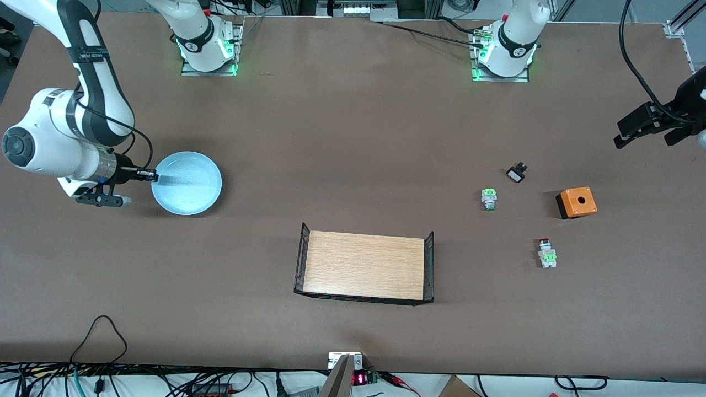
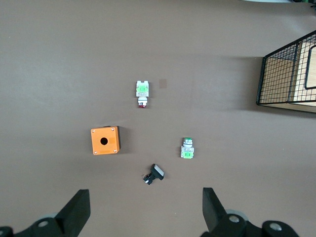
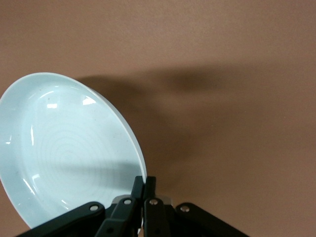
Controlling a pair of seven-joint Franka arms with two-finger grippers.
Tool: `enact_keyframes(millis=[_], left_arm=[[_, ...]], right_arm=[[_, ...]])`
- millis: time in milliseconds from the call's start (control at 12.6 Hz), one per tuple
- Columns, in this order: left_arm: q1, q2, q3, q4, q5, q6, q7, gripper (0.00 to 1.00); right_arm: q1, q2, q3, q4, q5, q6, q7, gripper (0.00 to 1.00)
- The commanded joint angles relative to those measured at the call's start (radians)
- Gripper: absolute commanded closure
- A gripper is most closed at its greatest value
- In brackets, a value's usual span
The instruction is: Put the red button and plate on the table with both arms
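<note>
My right gripper is pinched shut on the rim of the light blue plate, at the right arm's end of the table. In the right wrist view the two fingers meet on the plate's edge, and the plate sits tilted against the brown surface with its shadow thrown beside it. From the front I cannot tell whether the plate is resting on the table or lifted just off it.

My left gripper hangs spread wide and empty over the left arm's end of the table. The front view cuts off most of that arm at its edge. In the left wrist view only the two dark fingertips show, well apart, with nothing between them.

I count one plate, two push buttons, one orange box, one small black part and one tray. The red button lies on its side on the table, nearer the front camera than the orange box with a hole. Its red cap is only a sliver from the front; the left wrist view shows the cap no more clearly. The green-and-silver button lies beside the orange box, toward the middle of the table. The small black part with a white face is too small to identify.

The wooden tray with black wire ends sits mid-table, nearest the front camera. The left wrist view catches only one wire end of it. The plate appears in the front and right wrist views alone.
</note>
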Motion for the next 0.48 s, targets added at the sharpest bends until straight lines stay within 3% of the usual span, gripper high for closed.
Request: enact_keyframes(millis=[0,396], left_arm=[[-0.002,-0.019,-0.003,-0.01,0.027,-0.009,0.0,0.0],[-0.005,-0.019,-0.008,-0.01,0.025,-0.01,-0.005,0.0]], right_arm=[[-0.046,-0.039,0.018,-0.112,-0.004,0.123,-0.075,1.0],[-0.06,0.009,0.019,-0.14,0.007,0.206,-0.1,1.0]])
